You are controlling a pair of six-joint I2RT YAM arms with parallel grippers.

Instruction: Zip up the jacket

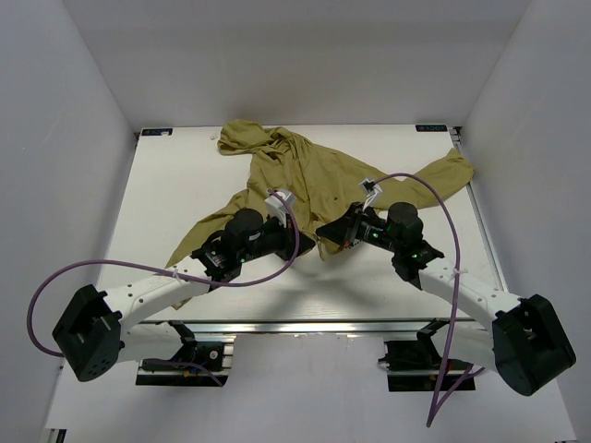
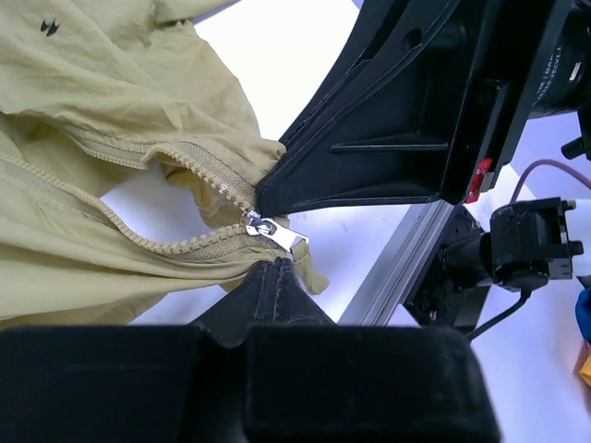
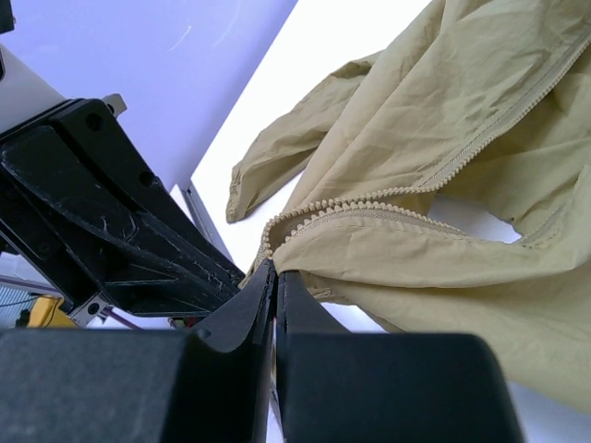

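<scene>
Your olive-yellow thin-fabric hooded jacket [image 1: 314,180] lies spread on the flat white table [image 1: 185,185], its body and hood stretching away beyond both sets of fingertips and its bottom hem right at them.

Judging from these views, the zipping has barely begun. The small silver metal zipper slider [image 2: 261,226] sits at the hem end, and both rows of pale plastic zipper teeth [image 2: 138,242] meet in it, so the start looks engaged. Past the slider the rows part at once and run open, so nearly the full pull towards the collar is left.

Your left gripper [image 2: 271,231] has its jaws pressed together, pinching the jacket right by the slider. No gap shows between them, so I judge it is clamping the fabric there, not bracketing the slider.

Your right gripper [image 3: 275,277] has its jaws pressed together, pinching the jacket's hem edge just at the tips, beside the end of the teeth.

No container shows in any view.
</scene>
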